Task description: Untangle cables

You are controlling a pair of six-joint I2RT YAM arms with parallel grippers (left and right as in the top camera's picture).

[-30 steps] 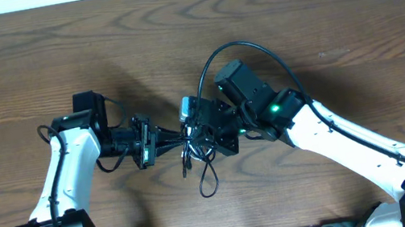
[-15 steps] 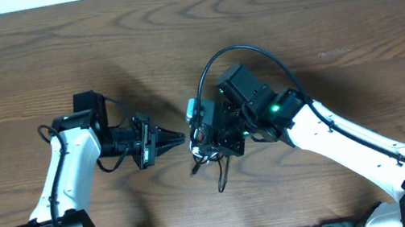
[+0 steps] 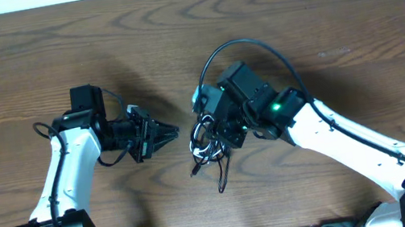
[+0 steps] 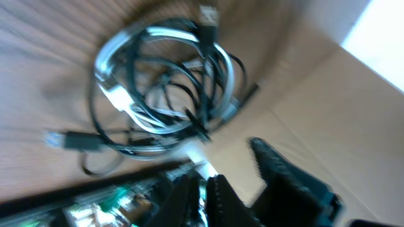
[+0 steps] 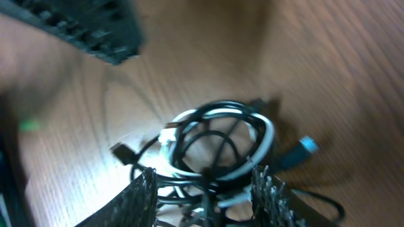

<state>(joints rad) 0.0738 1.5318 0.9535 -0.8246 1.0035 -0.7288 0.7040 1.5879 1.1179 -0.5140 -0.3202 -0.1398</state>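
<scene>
Black-and-white coil of thin plug-ended cables [image 3: 207,144] on brown wooden bench [image 3: 317,14] lies below tips of right fingers [image 5: 140,202], parted, not gripping. Left fingers [image 3: 167,134] closed, empty, just left of coil. Right arm nearer.

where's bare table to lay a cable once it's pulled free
Free: the table strip along the far edge, and left of the left arm. Crowded: the centre, cables under the right gripper, left gripper close beside.
</scene>
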